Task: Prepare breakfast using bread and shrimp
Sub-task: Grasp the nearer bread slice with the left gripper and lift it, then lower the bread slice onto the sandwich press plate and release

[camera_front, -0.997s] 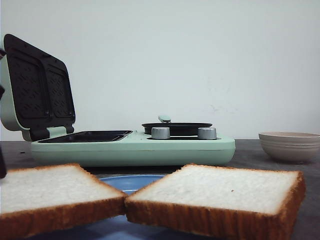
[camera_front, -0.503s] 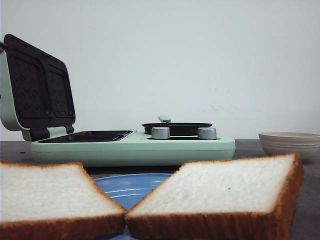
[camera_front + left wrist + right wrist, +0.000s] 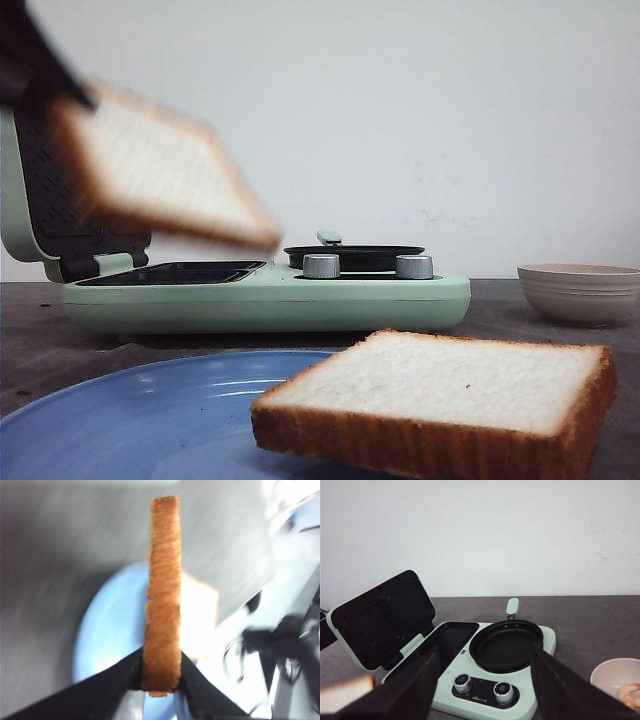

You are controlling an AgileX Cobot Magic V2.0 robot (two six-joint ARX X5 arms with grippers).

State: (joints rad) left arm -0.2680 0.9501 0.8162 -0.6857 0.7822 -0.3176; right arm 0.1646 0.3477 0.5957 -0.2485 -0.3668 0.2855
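Observation:
One slice of bread (image 3: pixel 165 170) hangs blurred in the air at the upper left, in front of the sandwich maker's raised lid. My left gripper (image 3: pixel 161 672) is shut on its brown crust edge (image 3: pixel 162 595); in the front view the gripper is only a dark blur (image 3: pixel 35 60). The second slice (image 3: pixel 440 385) lies on the blue plate (image 3: pixel 150 410) at the front. My right gripper (image 3: pixel 485 680) stands open above the table, facing the maker with nothing between its fingers. The orange shrimp (image 3: pixel 631 692) lies in the pale bowl (image 3: pixel 612 672).
The mint-green sandwich maker (image 3: pixel 300 295) stands mid-table with its lid (image 3: pixel 380 620) up, its dark tray (image 3: pixel 452 635) exposed. A black round pan (image 3: pixel 506 645) sits on its right half, behind two grey knobs (image 3: pixel 321 265). The bowl (image 3: pixel 580 290) is at the right.
The left slice has left the plate and risen up and to the left in my left gripper. The right slice tipped briefly and lies flat again.

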